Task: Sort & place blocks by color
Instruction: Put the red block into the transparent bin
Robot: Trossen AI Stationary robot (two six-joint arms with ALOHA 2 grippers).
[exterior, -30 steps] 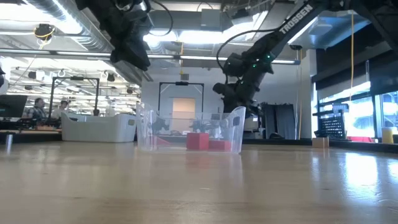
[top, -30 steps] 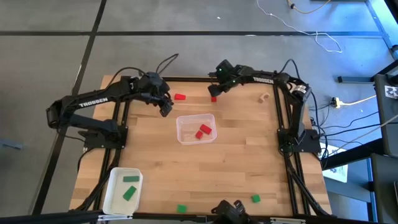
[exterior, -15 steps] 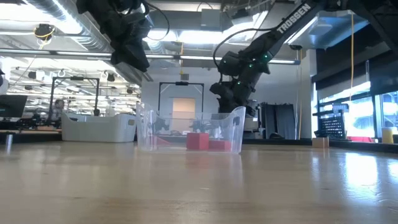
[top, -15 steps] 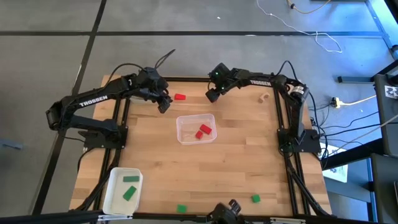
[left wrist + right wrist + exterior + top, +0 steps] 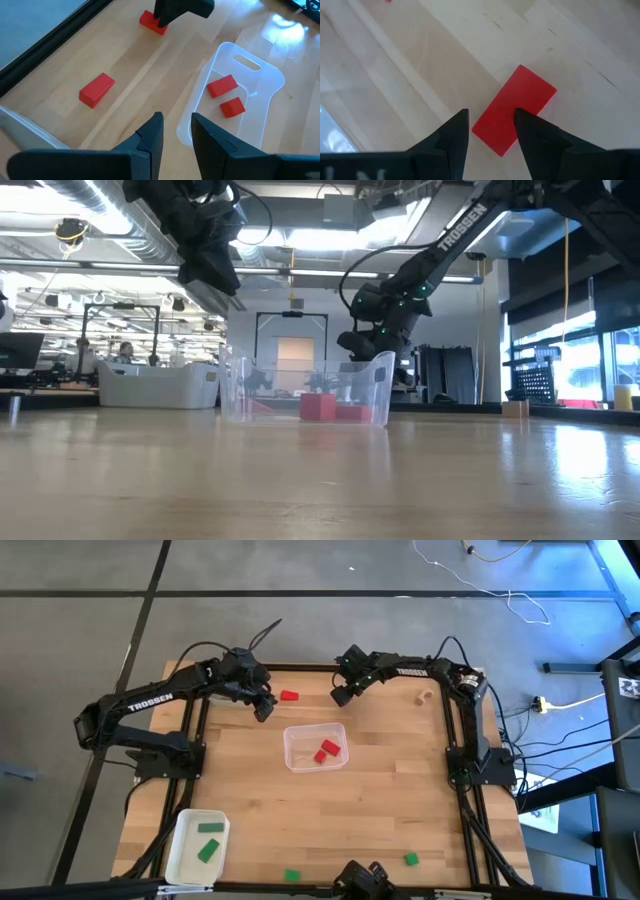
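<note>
Two red blocks [image 5: 326, 751] in clear tray [image 5: 299, 736]

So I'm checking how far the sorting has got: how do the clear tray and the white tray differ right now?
The clear tray sits mid-table between the arms; the white tray sits at a near corner on the left arm's side. The clear tray holds two red blocks; the white tray holds two green blocks. The clear tray is see-through, the white tray opaque. Both are shallow, rectangular and hold one colour only.
</note>
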